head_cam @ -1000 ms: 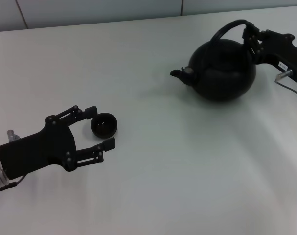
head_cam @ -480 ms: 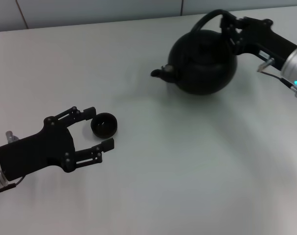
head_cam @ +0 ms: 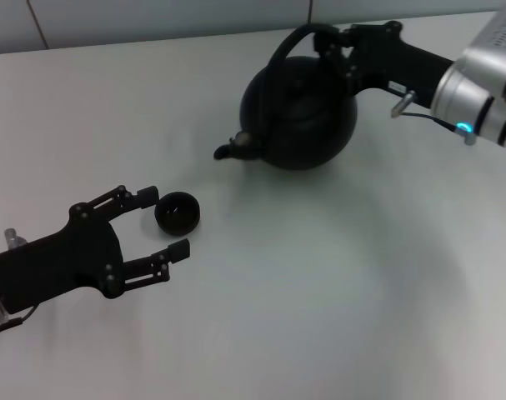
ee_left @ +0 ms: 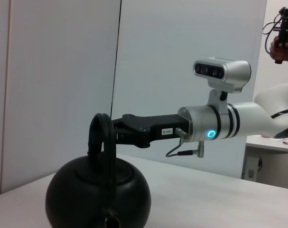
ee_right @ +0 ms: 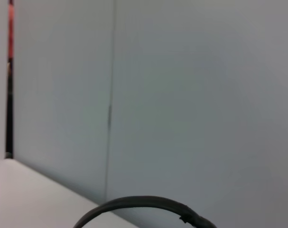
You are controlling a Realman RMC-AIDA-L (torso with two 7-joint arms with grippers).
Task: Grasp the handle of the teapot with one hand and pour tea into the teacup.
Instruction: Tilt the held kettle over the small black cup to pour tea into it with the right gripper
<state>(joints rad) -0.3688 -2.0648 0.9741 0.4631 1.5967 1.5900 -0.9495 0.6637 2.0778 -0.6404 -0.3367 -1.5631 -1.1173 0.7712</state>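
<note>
The matte-black teapot [head_cam: 301, 112] hangs above the white table at the back centre, tilted, with its spout [head_cam: 229, 149] pointing toward the teacup. My right gripper [head_cam: 334, 43] is shut on the handle [head_cam: 293, 40] at its top. The left wrist view shows the teapot [ee_left: 97, 196], its handle [ee_left: 101, 137] and the right gripper [ee_left: 116, 134] gripping it. The right wrist view shows only a stretch of the handle [ee_right: 144, 203]. The small dark teacup [head_cam: 177, 212] stands on the table below the fingers of my open left gripper [head_cam: 164, 223], apart from them.
The white table [head_cam: 319, 292] ends at a pale wall [head_cam: 152, 17] behind. The right arm's silver wrist [head_cam: 486, 92] reaches in from the right edge.
My right gripper has carried the teapot left and toward the teacup, off the table. The left gripper has drawn back slightly from the cup. The teacup has not moved.
</note>
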